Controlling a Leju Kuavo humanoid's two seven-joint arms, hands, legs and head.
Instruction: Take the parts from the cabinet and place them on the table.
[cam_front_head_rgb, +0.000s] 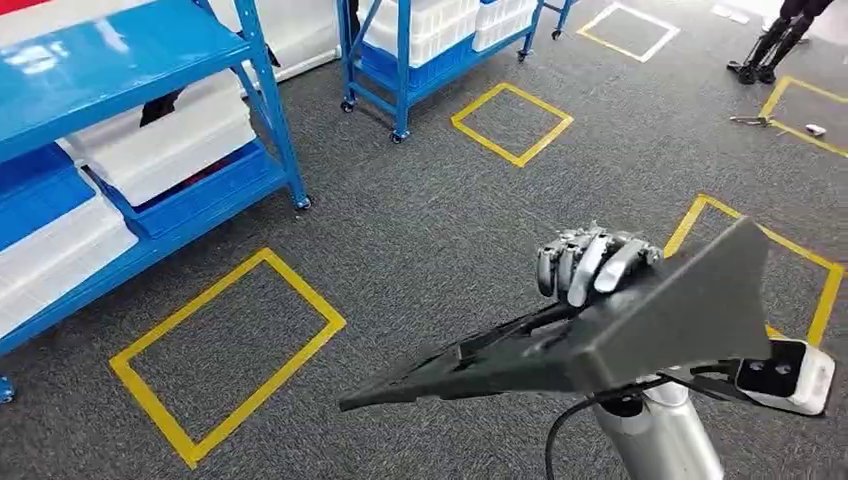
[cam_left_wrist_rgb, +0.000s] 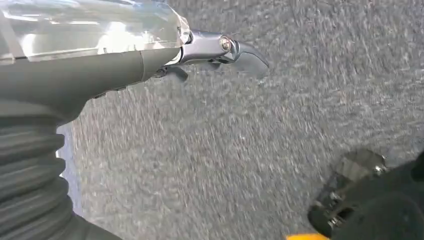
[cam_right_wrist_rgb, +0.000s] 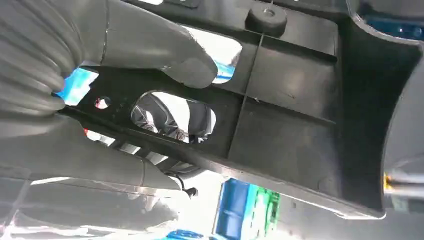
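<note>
No text, label, brand or number can be read in any of these pictures; the yellow floor squares (cam_front_head_rgb: 228, 352) carry no writing.

The part (cam_front_head_rgb: 640, 330) is a dark grey, flat plastic panel, wide at one end and tapering to a long thin point at the other. It is held in the air above the carpeted floor, roughly level, with the wide end tilted up and the thin point reaching out to the left in the head view. The right robot hand (cam_front_head_rgb: 592, 262) grips it, fingers curled over its upper edge. In the right wrist view the part's (cam_right_wrist_rgb: 280, 115) underside shows raised ribs, a round boss and oval cut-outs, with the thumb (cam_right_wrist_rgb: 165, 47) pressed against it beside one opening
</note>
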